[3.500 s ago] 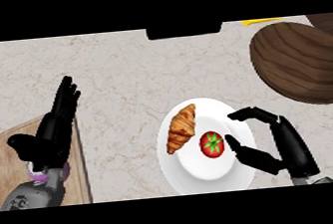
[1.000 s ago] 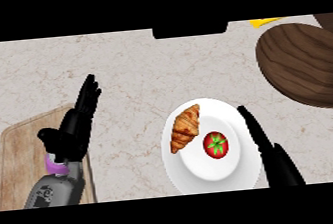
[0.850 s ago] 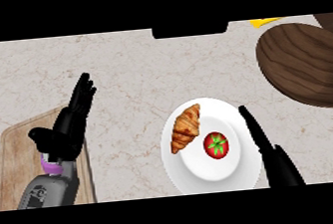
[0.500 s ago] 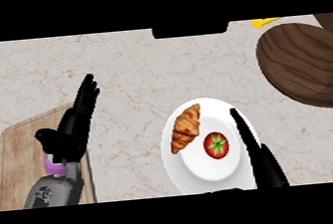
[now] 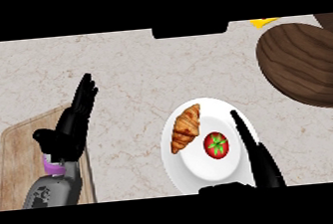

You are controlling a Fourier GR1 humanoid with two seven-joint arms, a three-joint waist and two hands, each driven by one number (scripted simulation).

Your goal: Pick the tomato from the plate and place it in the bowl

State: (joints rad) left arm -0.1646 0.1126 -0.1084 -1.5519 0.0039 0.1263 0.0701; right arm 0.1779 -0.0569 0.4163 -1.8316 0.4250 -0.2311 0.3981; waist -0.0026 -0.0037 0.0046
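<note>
The left hand [image 5: 69,127] shows at the view's left, open, its fingers straight and pointing up and slightly right, with the grey forearm below it. The right hand [image 5: 256,151] comes in at the lower right, fingers straight, pointing up, seen edge-on.

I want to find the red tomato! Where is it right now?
In the head view the tomato sits on the white plate, right of middle, between the croissant on its left and the right hand on its right.
</note>
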